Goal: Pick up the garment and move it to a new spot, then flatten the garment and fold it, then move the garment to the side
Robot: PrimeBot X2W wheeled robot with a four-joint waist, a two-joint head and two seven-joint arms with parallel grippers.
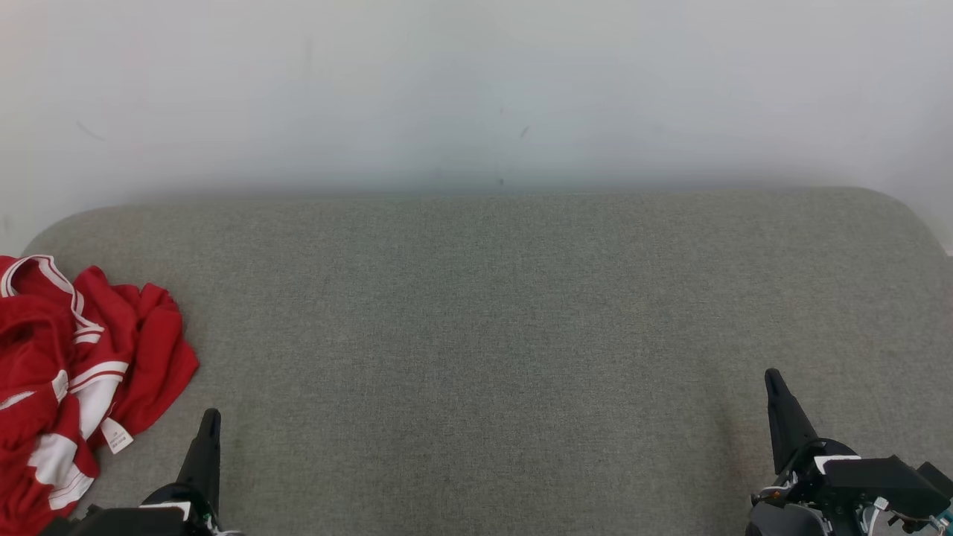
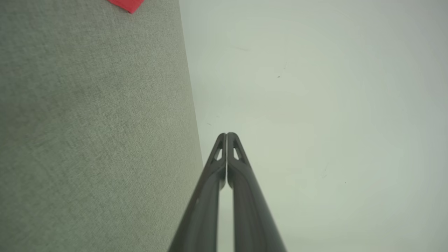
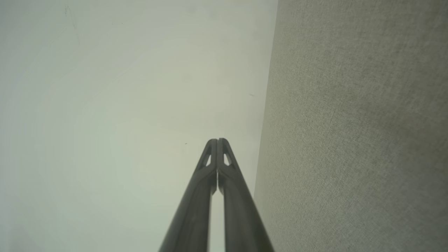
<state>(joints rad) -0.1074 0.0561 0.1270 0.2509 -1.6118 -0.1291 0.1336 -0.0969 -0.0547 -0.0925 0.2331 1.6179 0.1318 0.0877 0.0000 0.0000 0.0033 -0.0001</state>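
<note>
We see the red shirt (image 1: 67,372) crumpled on the gray cushion (image 1: 476,313), just left of our left pincer (image 1: 211,420). Our right pincer (image 1: 774,383) is far away. Both are pressed together, holding nothing.

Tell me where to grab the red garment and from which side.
Take the red garment by the plain red lobe on its right edge, which lies farthest onto the grey cushion. Come from above with the left arm's jaws: the heap is crumpled, and that lobe lies clear of the striped layers. Those jaws are shut; open first.
</note>
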